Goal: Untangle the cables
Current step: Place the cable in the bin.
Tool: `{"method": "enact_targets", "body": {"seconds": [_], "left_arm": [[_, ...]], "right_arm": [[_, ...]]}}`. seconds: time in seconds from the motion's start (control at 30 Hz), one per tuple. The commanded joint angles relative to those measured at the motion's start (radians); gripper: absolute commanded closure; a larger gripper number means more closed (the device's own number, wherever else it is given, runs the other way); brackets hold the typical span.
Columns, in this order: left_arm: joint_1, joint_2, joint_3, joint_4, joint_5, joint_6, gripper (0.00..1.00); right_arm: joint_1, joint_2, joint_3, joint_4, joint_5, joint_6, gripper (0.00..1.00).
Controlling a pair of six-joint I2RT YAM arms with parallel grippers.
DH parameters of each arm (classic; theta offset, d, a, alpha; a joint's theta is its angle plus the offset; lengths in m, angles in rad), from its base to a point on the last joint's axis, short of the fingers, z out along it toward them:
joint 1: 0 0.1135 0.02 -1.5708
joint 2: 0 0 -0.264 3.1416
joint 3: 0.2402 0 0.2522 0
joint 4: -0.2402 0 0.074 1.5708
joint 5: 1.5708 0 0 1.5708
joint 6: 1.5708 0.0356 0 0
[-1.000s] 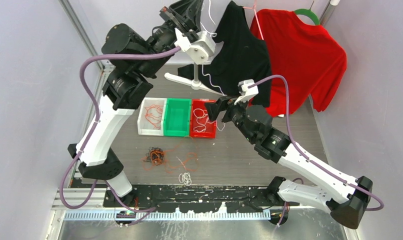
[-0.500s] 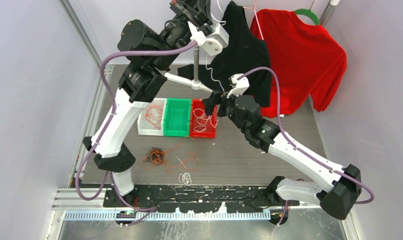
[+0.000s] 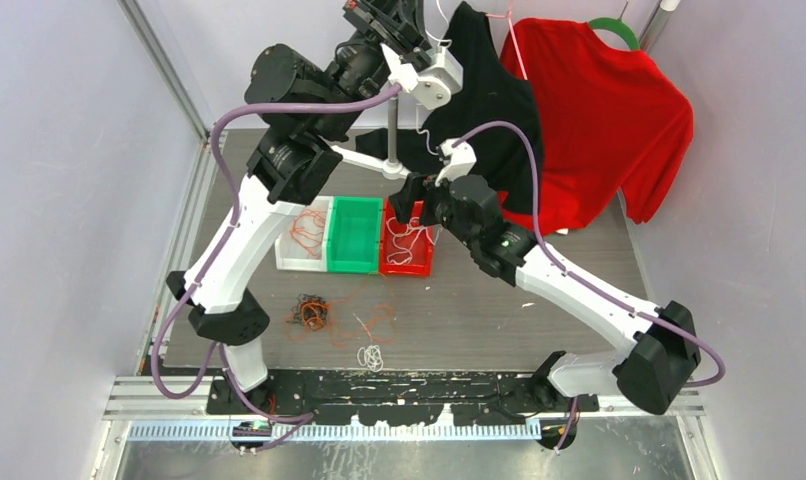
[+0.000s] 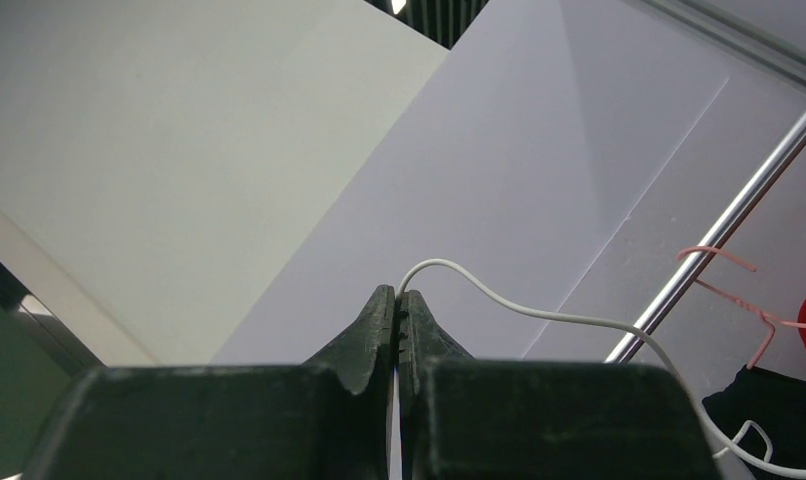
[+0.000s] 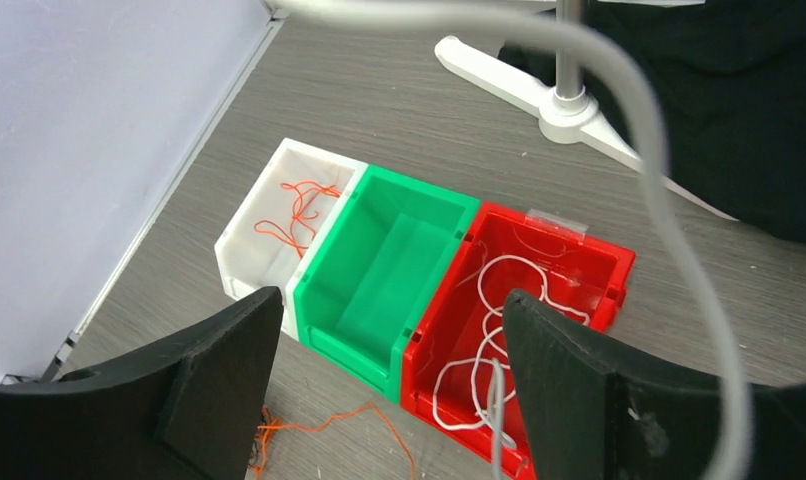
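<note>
Top external view: left gripper point(image 3: 387, 18) sat high by the back wall, pinched on a white cable point(image 4: 539, 312) — left wrist cam showed the jaws closed tight w/ the wire exiting at the tips. Right gripper point(image 5: 391, 310) hung over the red bin point(image 5: 619, 265), jaws wide apart, holding nothing. A white coil point(image 5: 499, 300) lay in that bin, orange cable point(image 5: 297, 205) in the white bin point(image 5: 241, 250), green bin point(image 5: 379, 270) between them. Black-orange tangle point(image 3: 309, 312) plus small white loop point(image 3: 371, 355) lay on the table point(image 3: 479, 310) — nearer the arm bases.
</note>
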State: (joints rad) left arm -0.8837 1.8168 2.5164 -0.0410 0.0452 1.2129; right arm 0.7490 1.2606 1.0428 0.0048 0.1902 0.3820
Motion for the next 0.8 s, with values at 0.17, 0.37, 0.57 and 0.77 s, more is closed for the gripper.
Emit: {"method": "enact_targets", "body": {"seconds": [0.17,0.37,0.57,0.77], "left_arm": [[-0.005,-0.028,0.060,0.089,-0.021,0.001,1.00],[-0.005,-0.067,0.015,0.124,-0.025,-0.004,1.00],[-0.005,-0.179,-0.183,0.098,-0.052,-0.086,1.00],[-0.006,-0.276,-0.431,0.074,-0.080,-0.156,1.00]], "right_arm": [[-0.056,0.100,0.154,0.062,-0.098,0.048,0.17],[-0.069,0.177,0.235,0.038,-0.156,0.055,0.25],[-0.071,0.183,0.185,0.057,-0.131,0.063,0.27],[-0.091,0.151,0.048,0.106,-0.081,0.078,0.28]]}}
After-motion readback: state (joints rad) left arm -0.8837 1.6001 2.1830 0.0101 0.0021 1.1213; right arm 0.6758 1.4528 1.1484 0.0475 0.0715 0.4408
